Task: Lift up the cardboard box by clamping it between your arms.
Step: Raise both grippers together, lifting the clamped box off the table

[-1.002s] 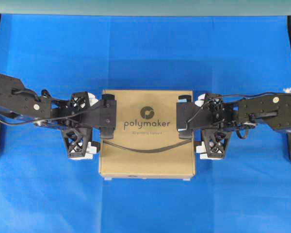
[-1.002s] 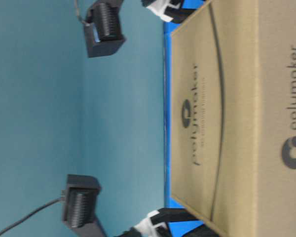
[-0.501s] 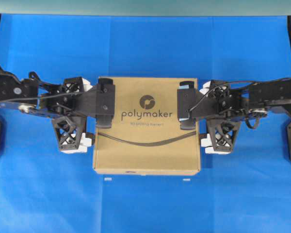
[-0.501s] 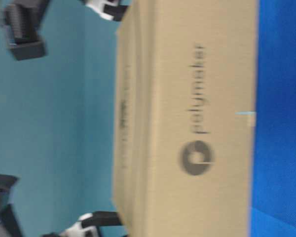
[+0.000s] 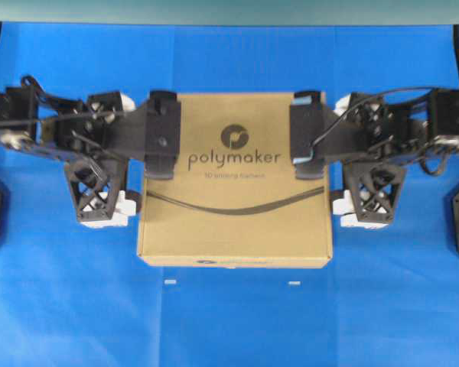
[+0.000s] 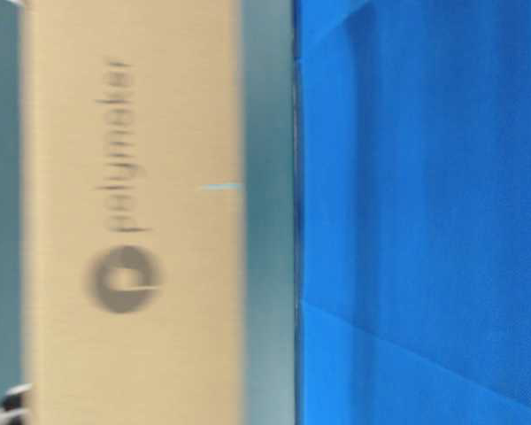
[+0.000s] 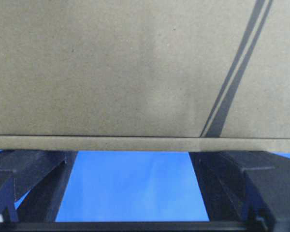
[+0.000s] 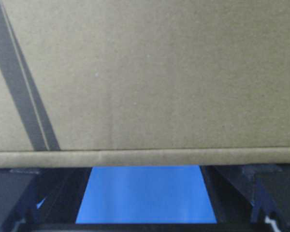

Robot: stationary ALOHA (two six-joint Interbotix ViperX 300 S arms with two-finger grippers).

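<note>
Cardboard box (image 5: 234, 191) sits level btwn the two arms, off the blue cloth (image 5: 229, 321); table-level view shows its side w/ a gap of backdrop before the cloth. Left gripper (image 5: 161, 134) presses the box's left edge, right gripper (image 5: 307, 134) its right edge. Both spread wide, fingers (image 7: 36, 179) under the box rim; neither pinches anything.
</note>
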